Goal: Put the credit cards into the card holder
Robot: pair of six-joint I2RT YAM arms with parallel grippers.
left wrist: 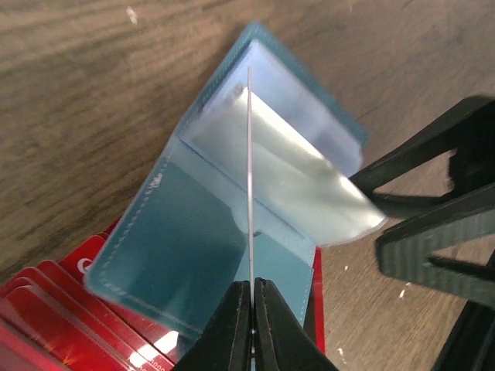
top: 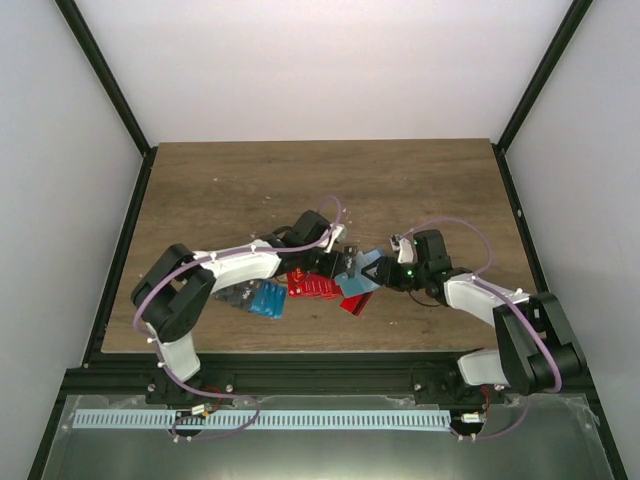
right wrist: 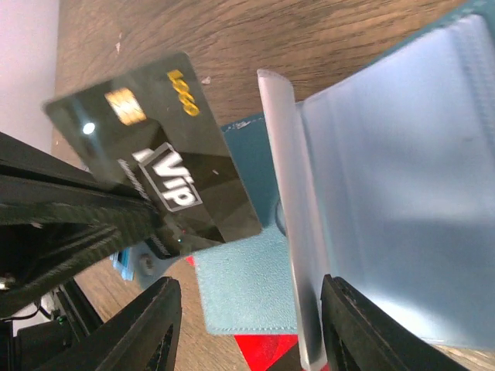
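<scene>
The card holder (left wrist: 193,232) lies open on the wood, teal with clear plastic sleeves (left wrist: 302,178). My left gripper (left wrist: 253,290) is shut on a dark credit card (left wrist: 250,154), seen edge-on and standing over the holder's fold. The right wrist view shows that card's (right wrist: 170,170) black "VIP" face just left of the raised sleeve (right wrist: 387,193). My right gripper (right wrist: 249,284) is open, its jaws on either side of the raised sleeve and the teal flap (right wrist: 247,309). From above, both grippers (top: 345,265) (top: 375,272) meet over the holder (top: 360,268).
Red cards (top: 312,285) lie fanned beside the holder, with one more red card (top: 352,303) under its near edge. Blue cards (top: 267,298) and dark cards (top: 232,296) lie further left, under the left arm. Black frame rails border the table.
</scene>
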